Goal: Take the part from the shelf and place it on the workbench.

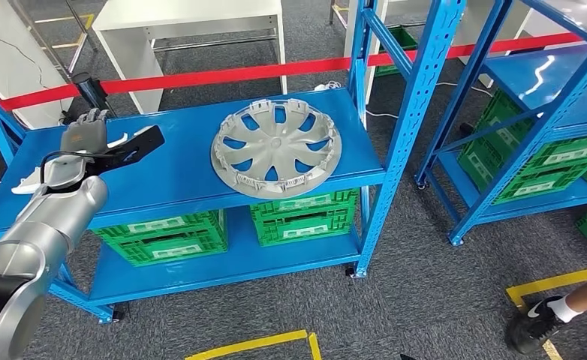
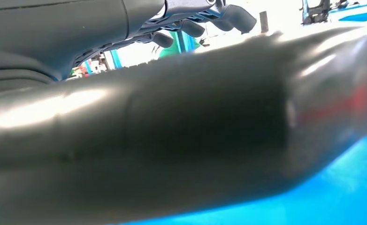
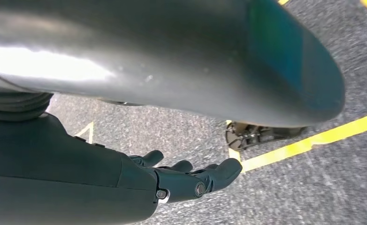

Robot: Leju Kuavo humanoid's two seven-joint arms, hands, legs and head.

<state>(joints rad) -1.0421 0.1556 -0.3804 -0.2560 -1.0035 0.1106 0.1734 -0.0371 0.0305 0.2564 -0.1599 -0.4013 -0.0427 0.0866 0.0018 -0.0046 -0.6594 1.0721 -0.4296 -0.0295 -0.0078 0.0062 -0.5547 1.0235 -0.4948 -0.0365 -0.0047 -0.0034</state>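
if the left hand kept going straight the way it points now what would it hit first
Probably nothing on the shelf top: the left hand, empty, points towards the shelf's back edge, left of the hubcap. Depth is unclear.

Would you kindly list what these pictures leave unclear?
- Left hand: the head view leaves its palm side unclear.
- Left wrist view: a blurred dark thumb hides the blue shelf.
- Silver round plastic wheel cover: its underside is hidden.
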